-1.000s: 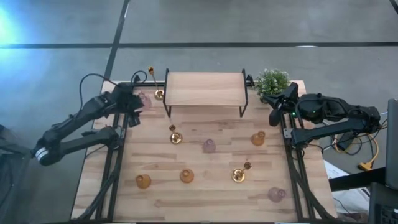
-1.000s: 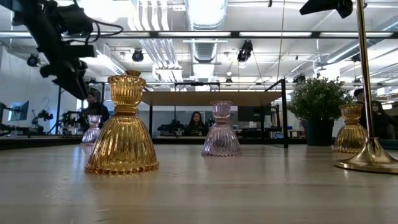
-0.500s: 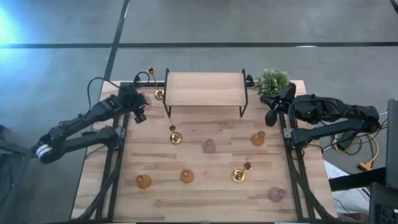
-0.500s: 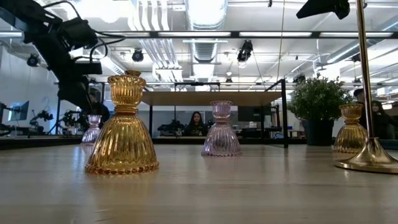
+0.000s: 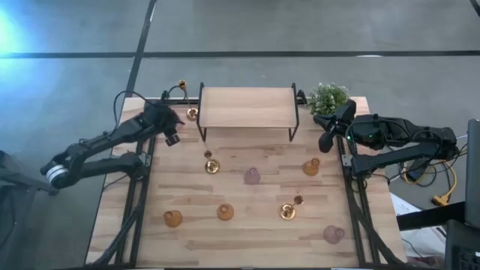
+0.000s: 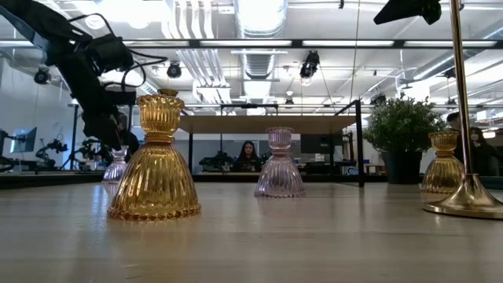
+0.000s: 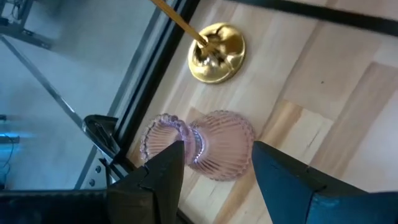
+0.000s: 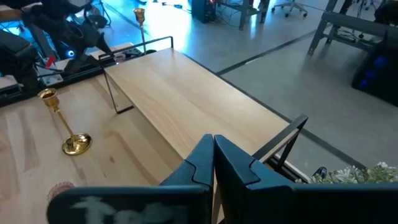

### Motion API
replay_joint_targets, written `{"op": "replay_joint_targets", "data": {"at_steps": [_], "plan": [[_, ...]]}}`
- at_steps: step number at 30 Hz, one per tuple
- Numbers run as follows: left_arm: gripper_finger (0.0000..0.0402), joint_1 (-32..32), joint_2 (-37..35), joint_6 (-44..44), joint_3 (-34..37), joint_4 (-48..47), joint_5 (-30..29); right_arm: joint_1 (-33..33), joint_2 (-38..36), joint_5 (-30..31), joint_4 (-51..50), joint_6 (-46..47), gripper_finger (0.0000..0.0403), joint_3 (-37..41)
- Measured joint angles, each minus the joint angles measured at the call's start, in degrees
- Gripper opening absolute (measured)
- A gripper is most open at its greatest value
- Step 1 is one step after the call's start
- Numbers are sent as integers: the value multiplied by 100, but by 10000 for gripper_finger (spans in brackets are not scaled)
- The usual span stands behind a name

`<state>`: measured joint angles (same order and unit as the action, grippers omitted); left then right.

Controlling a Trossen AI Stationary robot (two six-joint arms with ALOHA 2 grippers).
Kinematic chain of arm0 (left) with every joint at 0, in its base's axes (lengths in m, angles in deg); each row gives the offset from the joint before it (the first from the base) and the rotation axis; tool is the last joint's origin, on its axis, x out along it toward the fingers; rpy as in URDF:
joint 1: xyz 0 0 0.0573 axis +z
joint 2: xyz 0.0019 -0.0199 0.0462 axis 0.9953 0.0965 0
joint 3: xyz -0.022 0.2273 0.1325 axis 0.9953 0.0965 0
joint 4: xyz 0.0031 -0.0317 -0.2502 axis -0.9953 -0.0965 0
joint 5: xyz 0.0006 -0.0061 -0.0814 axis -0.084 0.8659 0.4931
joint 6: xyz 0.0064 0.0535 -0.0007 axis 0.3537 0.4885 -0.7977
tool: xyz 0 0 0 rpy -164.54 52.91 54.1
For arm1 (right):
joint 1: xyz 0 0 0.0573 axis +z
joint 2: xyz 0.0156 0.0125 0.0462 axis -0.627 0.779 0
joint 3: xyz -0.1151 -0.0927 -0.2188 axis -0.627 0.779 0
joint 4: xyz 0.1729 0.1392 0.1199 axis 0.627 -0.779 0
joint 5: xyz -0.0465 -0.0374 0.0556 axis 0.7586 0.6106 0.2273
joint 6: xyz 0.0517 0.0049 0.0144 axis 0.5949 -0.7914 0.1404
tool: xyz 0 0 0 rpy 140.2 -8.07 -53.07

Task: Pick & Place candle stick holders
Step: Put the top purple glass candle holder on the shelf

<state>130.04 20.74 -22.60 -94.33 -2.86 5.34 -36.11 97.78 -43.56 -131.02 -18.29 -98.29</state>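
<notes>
A pink glass holder [image 7: 211, 146] stands on its bell base at the table's far left corner, next to a gold candlestick [image 7: 216, 45]. My left gripper [image 7: 217, 149] is open above it, one finger on each side, and hides it in the high view [image 5: 172, 126]. On the table stand two more gold candlesticks [image 5: 212, 166] [image 5: 287, 211], three amber holders [image 5: 311, 166] [image 5: 225, 212] [image 5: 173, 218] and two more pink ones [image 5: 253, 176] [image 5: 334, 234]. My right gripper [image 8: 213, 155] is shut and empty at the far right [image 5: 328, 135].
A wooden shelf on a black wire frame [image 5: 247, 107] stands at the far middle. A green potted plant [image 5: 328, 97] stands at the far right corner, close to my right gripper. The table's left rail [image 7: 155, 74] runs close beside the pink holder.
My left gripper has come down over the pink holder at the far left, which it now covers in the high view. The holder has stayed in place.
</notes>
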Motion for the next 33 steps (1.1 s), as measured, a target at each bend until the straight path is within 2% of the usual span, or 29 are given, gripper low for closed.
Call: {"op": "replay_joint_targets", "data": {"at_steps": [5,9,18,24,33], "plan": [[193,17,329,-129,4,101,-343,0,0,22,-1,-1,8,0],[193,16,401,-203,2,247,-376,0,-4,107,0,0,8,0],[193,13,-302,-519,-196,-289,-244,0,-9,108,-2,22,8,0],[193,13,-451,-45,-85,468,-246,0,-11,401,0,-64,8,0],[193,42,16,220,-26,595,-293,0,-17,402,0,-59,8,0]]}}
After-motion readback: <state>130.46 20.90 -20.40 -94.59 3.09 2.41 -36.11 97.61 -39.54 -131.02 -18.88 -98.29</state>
